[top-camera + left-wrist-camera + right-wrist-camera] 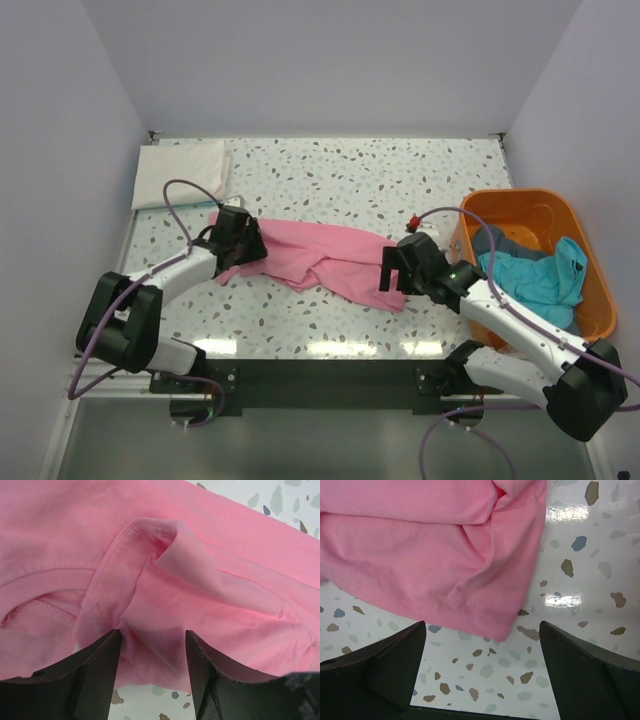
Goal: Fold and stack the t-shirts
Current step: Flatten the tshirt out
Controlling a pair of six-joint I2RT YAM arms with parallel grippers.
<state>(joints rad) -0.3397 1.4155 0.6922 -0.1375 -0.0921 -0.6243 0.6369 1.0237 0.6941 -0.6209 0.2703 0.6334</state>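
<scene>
We see plain white walls closing in the far side, the left and the right, and between them a glossy white table flecked with grey, brown and blue chips, bright spots of light along its near edge. An orange basket stands at the right edge of the table. The pink shirt lies rumpled across the middle, stretched from left to right. A white shirt sits folded flat in the far left corner, close to the pink one. A teal shirt is heaped inside the basket with a grey shirt partly showing on its far side. The left claw is down at the left end of the pink shirt, near the collar seam, its fingers partly apart with a raised fold of cloth between them; we cannot tell whether they pinch it. The right claw hangs at the right end, fingers spread wide and holding nothing, a hem corner of the pink shirt lying on the bare table just beyond the gap between its tips.
</scene>
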